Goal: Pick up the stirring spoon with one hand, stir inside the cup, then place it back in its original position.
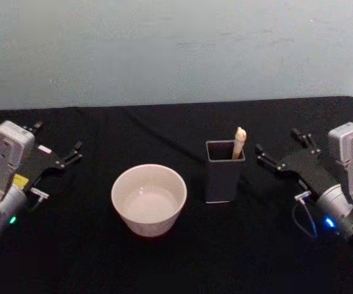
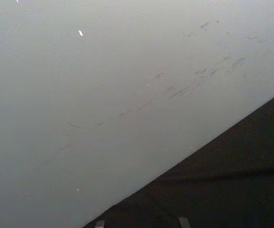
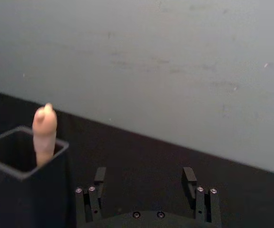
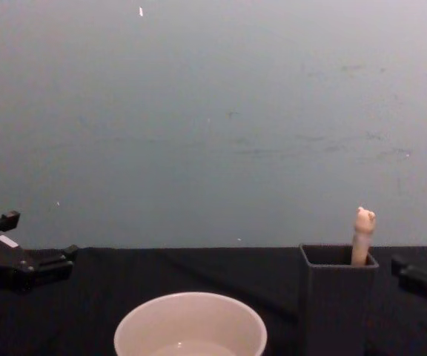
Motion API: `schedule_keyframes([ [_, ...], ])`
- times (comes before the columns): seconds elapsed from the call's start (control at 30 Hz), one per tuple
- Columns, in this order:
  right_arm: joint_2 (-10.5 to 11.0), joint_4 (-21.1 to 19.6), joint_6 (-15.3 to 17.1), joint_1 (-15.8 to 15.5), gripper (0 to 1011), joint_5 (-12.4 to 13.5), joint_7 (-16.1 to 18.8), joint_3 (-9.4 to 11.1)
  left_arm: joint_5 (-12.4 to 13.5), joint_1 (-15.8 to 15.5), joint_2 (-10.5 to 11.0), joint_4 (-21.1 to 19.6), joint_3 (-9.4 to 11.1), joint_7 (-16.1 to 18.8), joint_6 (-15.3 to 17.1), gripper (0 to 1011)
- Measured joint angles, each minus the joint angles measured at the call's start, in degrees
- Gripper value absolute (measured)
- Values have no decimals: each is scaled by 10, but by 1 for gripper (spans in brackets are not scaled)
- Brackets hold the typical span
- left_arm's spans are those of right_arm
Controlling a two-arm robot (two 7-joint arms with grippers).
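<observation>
Stirring spoon (image 1: 239,142) stands in holder (image 1: 224,179) at cup's (image 1: 149,199) 3 o'clock. Right hand (image 3: 145,176) open, beside holder: pinch handle below knob, lift straight up. Left hand (image 1: 73,153) parked, open.

text: none legible | left end effector (image 1: 72,154): small white tag and a yellow sticker on its body, markings too small to read | right end effector (image 1: 277,154): no readable marking | cup (image 1: 149,199), holder (image 1: 224,171), spoon handle (image 1: 239,143): plain, unlettered
</observation>
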Motion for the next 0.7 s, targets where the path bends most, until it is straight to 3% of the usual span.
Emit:
schedule_keyframes([
  [0.27, -10, 22, 5, 4, 1000, -17, 2, -2, 0, 0, 0, 0, 0, 0, 0, 1001],
  [0.7, -9, 20, 5, 3, 1000, -16, 2, -1, 0, 0, 0, 0, 0, 0, 0, 1001],
])
